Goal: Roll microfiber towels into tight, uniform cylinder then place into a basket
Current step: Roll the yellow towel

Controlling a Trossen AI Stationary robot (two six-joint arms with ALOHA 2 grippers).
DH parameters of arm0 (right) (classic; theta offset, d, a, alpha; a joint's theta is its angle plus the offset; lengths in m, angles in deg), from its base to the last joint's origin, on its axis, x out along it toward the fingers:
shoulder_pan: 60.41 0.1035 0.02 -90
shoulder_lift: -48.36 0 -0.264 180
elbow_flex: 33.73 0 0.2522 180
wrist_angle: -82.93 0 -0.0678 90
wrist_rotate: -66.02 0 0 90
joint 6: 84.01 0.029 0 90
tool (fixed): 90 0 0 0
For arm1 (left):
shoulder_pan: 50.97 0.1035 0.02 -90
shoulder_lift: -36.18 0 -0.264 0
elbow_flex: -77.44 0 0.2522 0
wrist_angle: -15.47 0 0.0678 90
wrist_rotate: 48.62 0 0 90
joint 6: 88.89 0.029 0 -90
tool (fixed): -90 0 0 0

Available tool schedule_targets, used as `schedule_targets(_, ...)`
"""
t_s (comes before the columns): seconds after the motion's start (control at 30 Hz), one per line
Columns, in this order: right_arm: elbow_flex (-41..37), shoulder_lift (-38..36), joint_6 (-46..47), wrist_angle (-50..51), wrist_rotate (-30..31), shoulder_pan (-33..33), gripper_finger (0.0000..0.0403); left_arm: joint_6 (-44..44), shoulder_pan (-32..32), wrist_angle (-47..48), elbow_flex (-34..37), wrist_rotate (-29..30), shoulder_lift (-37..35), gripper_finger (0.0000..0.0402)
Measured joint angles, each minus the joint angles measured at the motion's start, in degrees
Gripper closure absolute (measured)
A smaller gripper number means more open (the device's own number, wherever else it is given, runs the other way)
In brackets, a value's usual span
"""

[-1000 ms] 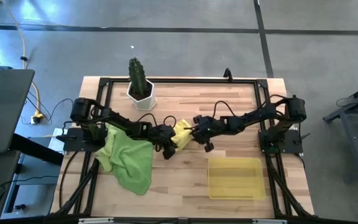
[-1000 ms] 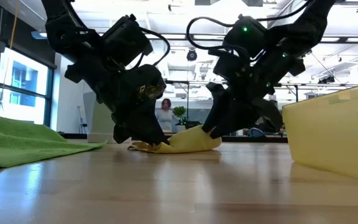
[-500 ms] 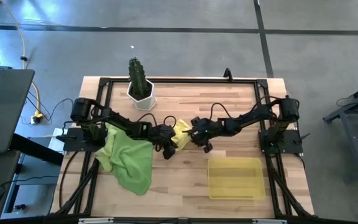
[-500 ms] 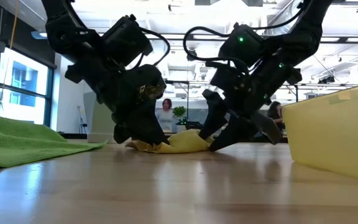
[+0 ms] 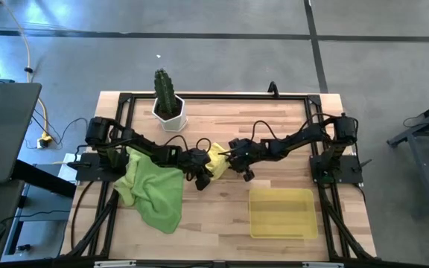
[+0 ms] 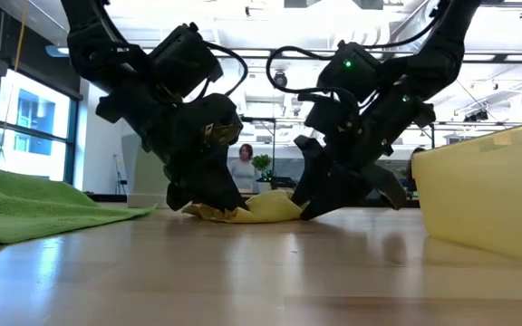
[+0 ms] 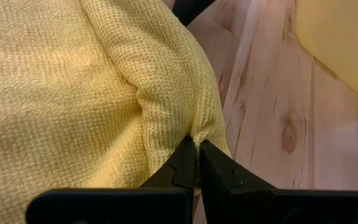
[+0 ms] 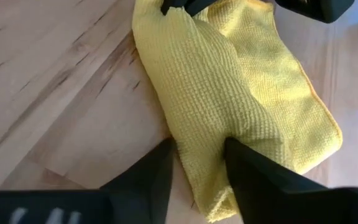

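The yellow microfiber towel [image 5: 217, 158] lies partly rolled on the wood near the table's middle, between my two grippers. My left gripper [image 5: 206, 167] is shut on its left end, also seen in its wrist view [image 7: 196, 148]. My right gripper [image 5: 230, 161] is closing on the rolled ridge at the towel's right end [image 8: 199, 158]. Lime green towels [image 5: 157, 192] lie in a heap on the left part of the table. The yellow basket [image 5: 281, 228] stands at the near right. My left gripper pinches a small fold at the yellow towel's edge [image 7: 197, 134] between its two shut fingertips, slanting down from the table's left. The towel rests on the table. My right gripper has the towel's rolled ridge [image 8: 201, 140] between its two fingers [image 8: 236, 163], slanting down from the table's right and lying along the ridge, whose cloth narrows between them. The towel lies on the wood.
A white pot with a cactus [image 5: 169, 112] stands at the far left of the table. The basket's wall [image 6: 488, 195] rises close to the right of my right gripper [image 6: 308, 206]. Bare wood lies in front of the towel and the basket.
My right gripper has sunk a little toward the table. Its fingers stayed apart and are now closing on the rolled ridge. The towel's right end now sits a little more bunched toward my left gripper.
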Motion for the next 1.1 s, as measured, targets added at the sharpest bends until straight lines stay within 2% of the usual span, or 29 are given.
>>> schedule_targets(0.17, 0.1, 2.6, 0.1, -0.8, 0.1, -0.1, 0.0326, 0.0, 0.0, -0.1, 0.0, -1.2, 0.0, 0.04)
schedule_targets(0.4, 0.2, 3.3, 5.1, -0.9, 0.4, -0.2, 0.0396, 1.2, 0.0, 0.0, 0.0, -1.9, -0.9, 0.0394)
schedule_targets(0.63, 0.2, 3.2, 13.0, 0.3, -0.2, -0.3, 0.0401, 4.6, -0.1, 4.0, 0.1, -2.1, -5.0, 0.037)
schedule_targets(0.83, 1.2, 3.0, 24.2, 2.6, -5.5, -0.7, 0.0402, 4.9, -0.1, 8.8, 0.1, -1.6, -7.4, 0.0358)
schedule_targets(1.0, 8.1, 2.8, 32.1, 18.0, -10.7, -1.7, 0.0402, 8.8, -1.2, 8.8, 0.1, -1.4, -8.9, 0.0355)
schedule_targets(1.1, 12.3, 3.1, 37.1, 27.1, -17.1, -3.4, 0.0402, 11.5, -2.3, 8.7, 0.1, 1.3, -10.4, 0.0355)
